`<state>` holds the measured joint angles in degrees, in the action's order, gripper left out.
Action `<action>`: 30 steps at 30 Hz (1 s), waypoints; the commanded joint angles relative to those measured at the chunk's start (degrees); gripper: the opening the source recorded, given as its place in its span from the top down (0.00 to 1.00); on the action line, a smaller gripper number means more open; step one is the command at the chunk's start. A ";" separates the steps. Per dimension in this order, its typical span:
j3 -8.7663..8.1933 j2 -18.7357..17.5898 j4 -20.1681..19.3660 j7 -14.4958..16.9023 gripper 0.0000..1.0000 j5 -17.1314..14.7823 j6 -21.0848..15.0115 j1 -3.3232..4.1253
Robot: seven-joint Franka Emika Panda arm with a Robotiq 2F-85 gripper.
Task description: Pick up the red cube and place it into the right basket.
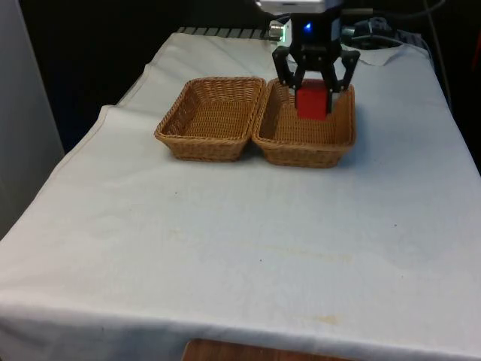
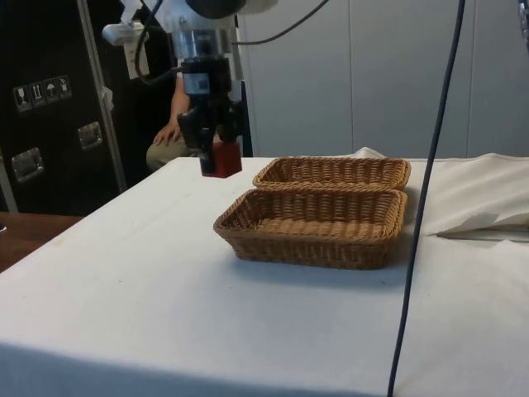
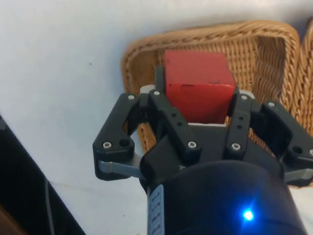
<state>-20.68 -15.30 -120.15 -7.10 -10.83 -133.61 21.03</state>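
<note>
The red cube (image 1: 313,101) is up in the air, squeezed between the two fingers of my gripper (image 1: 313,84). The gripper is closed on it, one finger on each side, so the cube cannot slip out. In the wrist view the cube (image 3: 198,87) sticks out past the fingertips, and woven basket shows right under it.

In the front view the cube hangs by the near edge of the right basket (image 1: 346,134), the one on the front view's right. It is not touching the basket. I hold it high so it can clear the woven rim and not bump it.

From the side view the cube (image 2: 221,159) looks close to the left edge, so I cannot be sure it is fully over the inside of the basket. I think I should check that before I let go, or the cube might land on the rim or on the cloth.

The other basket (image 1: 210,118) sits just beside the right one, and their rims touch. Both look empty. They rest on the tabletop (image 1: 225,241), which has a white cloth over it.

A person's arm and knee (image 2: 168,136) show behind the tabletop in the side view, well away from the baskets.
</note>
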 commanded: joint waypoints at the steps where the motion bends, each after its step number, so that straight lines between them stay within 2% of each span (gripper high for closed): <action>1: -0.17 0.69 -1.09 0.46 0.97 0.06 -1.20 -0.11; 3: -0.34 0.40 -1.15 0.63 0.97 0.00 -0.74 -0.06; 10: -1.55 2.41 -6.42 3.21 0.97 -0.11 -5.10 -0.46; 11: -1.49 1.83 -5.56 2.75 0.97 0.00 -4.07 -0.34; 12: -1.72 2.58 -6.93 3.44 0.97 -0.11 -5.50 -0.52; 15: -2.41 3.38 -8.94 4.76 0.97 -0.06 -6.76 -0.86; 20: -3.72 4.24 -10.77 6.65 0.97 0.06 -7.33 -1.20; 21: -3.61 3.67 -10.08 6.25 0.97 0.00 -6.59 -1.03; 25: -5.16 4.93 -12.32 8.65 0.97 0.06 -7.62 -1.55; 28: -6.13 5.27 -13.06 9.85 0.97 0.06 -7.73 -1.72; 29: -6.13 4.76 -12.49 9.63 0.97 0.00 -7.05 -1.49; 30: -6.47 5.33 -13.29 10.26 0.97 0.06 -7.73 -1.72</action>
<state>-27.50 -10.37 -133.04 3.32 -10.83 -140.66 19.48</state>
